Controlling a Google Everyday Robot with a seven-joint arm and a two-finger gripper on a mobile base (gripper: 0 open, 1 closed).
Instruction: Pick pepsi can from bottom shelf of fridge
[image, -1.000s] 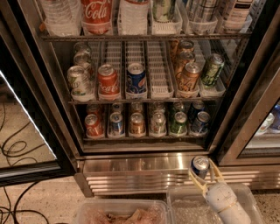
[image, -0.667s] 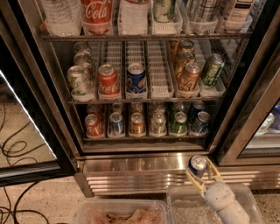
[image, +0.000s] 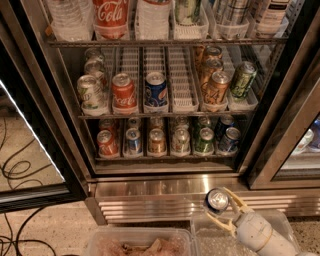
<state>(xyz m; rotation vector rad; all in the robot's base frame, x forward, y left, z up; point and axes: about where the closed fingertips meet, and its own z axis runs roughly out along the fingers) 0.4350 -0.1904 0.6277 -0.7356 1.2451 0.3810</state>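
My gripper is at the bottom right, in front of the fridge's ribbed steel base. It is shut on the pepsi can, a dark navy can whose silver top faces the camera. One pale finger lies right of the can and the other sits below it. The can is held outside the fridge, below the bottom shelf. That shelf holds a row of cans in white lanes: red, blue, orange, silver, green and blue.
The middle shelf holds a brighter blue can, a red cola can, orange cans and a green can. The open glass door stands at the left with cables on the floor. Clear plastic bins sit below.
My gripper has moved a little left and up with the pepsi can in it, further from the shelf. The cans in the fridge have not moved.
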